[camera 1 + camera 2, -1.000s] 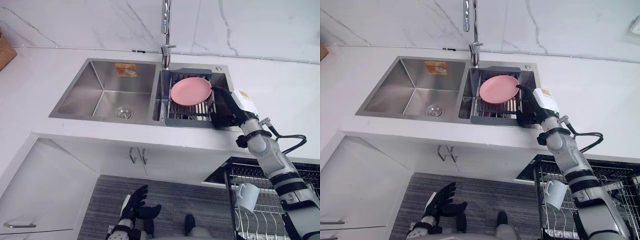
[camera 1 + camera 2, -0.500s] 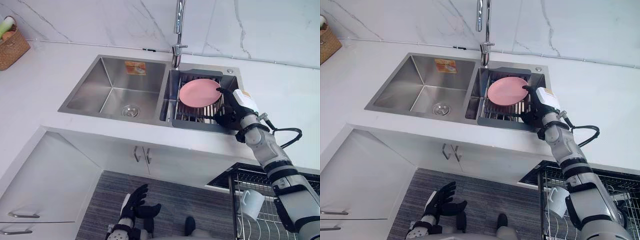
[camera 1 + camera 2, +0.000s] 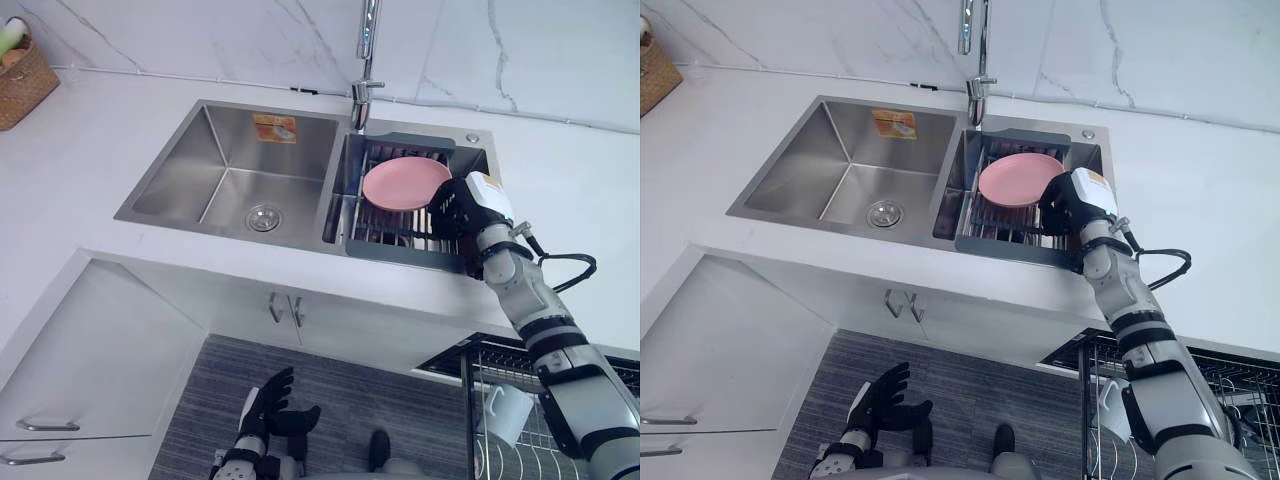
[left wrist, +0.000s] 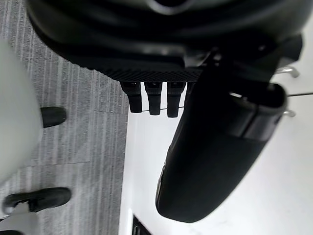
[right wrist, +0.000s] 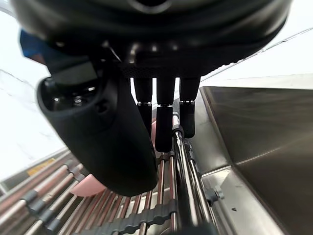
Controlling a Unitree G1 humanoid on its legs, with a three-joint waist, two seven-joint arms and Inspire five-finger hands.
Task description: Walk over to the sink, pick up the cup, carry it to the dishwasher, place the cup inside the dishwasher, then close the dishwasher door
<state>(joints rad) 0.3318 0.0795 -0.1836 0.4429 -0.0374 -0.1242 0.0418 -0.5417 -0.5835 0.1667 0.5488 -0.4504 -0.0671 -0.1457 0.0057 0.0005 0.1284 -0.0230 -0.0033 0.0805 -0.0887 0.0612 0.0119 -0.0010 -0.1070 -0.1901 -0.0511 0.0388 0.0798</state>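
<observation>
A wicker basket [image 3: 22,72] sits at the far left corner of the white worktop [image 3: 80,160]. Next comes the steel sink [image 3: 170,160], whose left bowl is bare apart from its round drain [image 3: 264,217] and an orange sticker [image 3: 274,128] on the back wall. Below the worktop's front edge, over the grey striped floor [image 3: 340,400], hangs the left hand [image 3: 268,408] with its fingers released and spread, grasping nothing. The tap [image 3: 366,50] rises behind the divider between the two bowls. The right bowl holds a dark drying rack [image 3: 400,248], and a pink plate [image 3: 405,182] lies tilted on its bars. The right hand [image 3: 462,205] is just beside the plate's right edge, over the rack. In the right wrist view its fingers [image 5: 165,122] are bent, closing over the rack beside the plate, curled round nothing. At the lower right, under the right forearm, stands the dishwasher's wire basket [image 3: 500,362]. The white cup [image 3: 508,415] sits tilted in it, well apart from both hands.
</observation>
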